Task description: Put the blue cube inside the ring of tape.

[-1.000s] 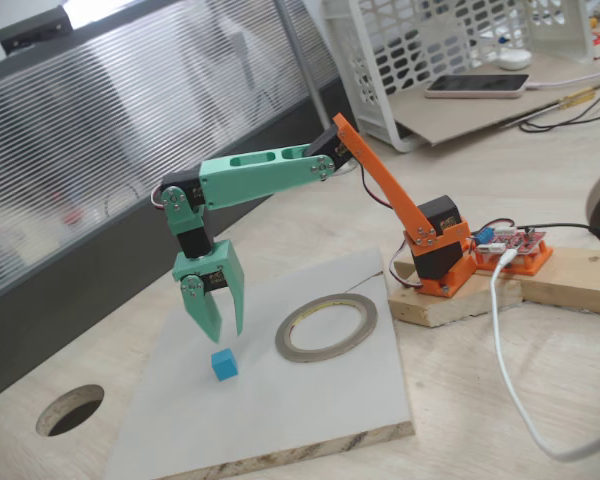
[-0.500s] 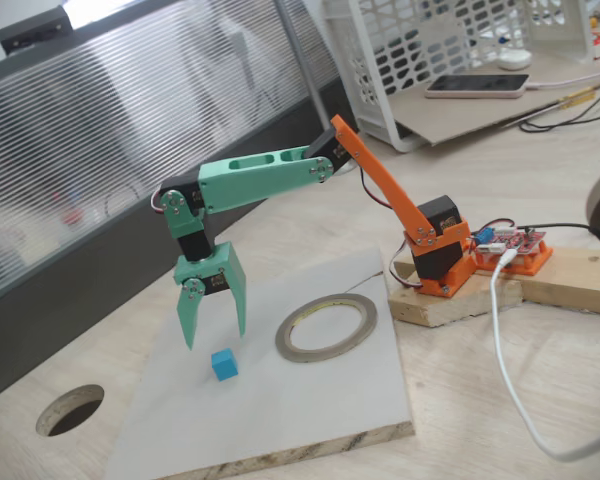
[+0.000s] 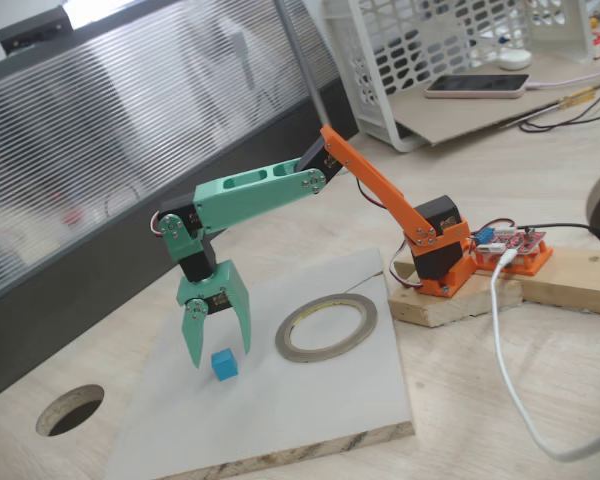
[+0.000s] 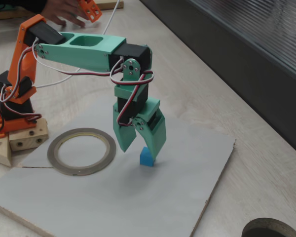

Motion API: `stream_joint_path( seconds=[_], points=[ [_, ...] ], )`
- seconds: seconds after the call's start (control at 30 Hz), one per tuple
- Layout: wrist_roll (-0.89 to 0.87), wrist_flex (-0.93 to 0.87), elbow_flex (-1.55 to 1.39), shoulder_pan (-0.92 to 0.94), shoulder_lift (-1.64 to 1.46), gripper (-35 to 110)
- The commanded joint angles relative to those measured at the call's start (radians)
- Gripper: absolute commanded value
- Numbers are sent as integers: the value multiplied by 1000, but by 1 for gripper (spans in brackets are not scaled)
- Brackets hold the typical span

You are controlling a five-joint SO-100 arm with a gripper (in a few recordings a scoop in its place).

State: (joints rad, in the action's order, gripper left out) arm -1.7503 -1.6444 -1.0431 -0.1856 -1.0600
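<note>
Just above the grey board, the green gripper (image 3: pixel 220 352) hangs point-down with its two fingers spread wide in a V, nothing held between them, and the blue cube (image 3: pixel 224 364) sitting on the board close under the tips. The step in hand looks to be the descent for the grasp, and to do it well the tips should come down one on each side of the cube, low enough to catch its flat faces, before any closing; since the cube is narrower than the opening, the risk as I judge it is a tip landing on top of it or nudging it aside. Once caught, it needs only a short lift and carry to the ring of tape (image 3: pixel 326 327), which lies flat on the same board (image 3: pixel 310 400) near the cube, toward the orange base of the arm, and is empty. One fixed view looks across from the cube's far side and shows the cube partly between the finger tips, with the ring clear to the right. Another fixed view, nearer and from the opposite side, shows the gripper (image 4: pixel 140 145) with the broad finger standing right in front of the cube (image 4: pixel 146 156), so whether it already touches cannot be told there; it does show the ring (image 4: pixel 81 151) to the left.
</note>
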Motion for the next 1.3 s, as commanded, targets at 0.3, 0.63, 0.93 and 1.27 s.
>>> stream_joint_path(
  seconds=[0.3, 0.63, 0.93, 1.27],
  points=[
    [-5, 71, 14, -11, 25, 50],
    [-6, 129, 11, -11, 28, 50],
    [-11, 126, 2, -11, 17, 50],
    [-5, 129, 2, -11, 29, 50]
  ],
)
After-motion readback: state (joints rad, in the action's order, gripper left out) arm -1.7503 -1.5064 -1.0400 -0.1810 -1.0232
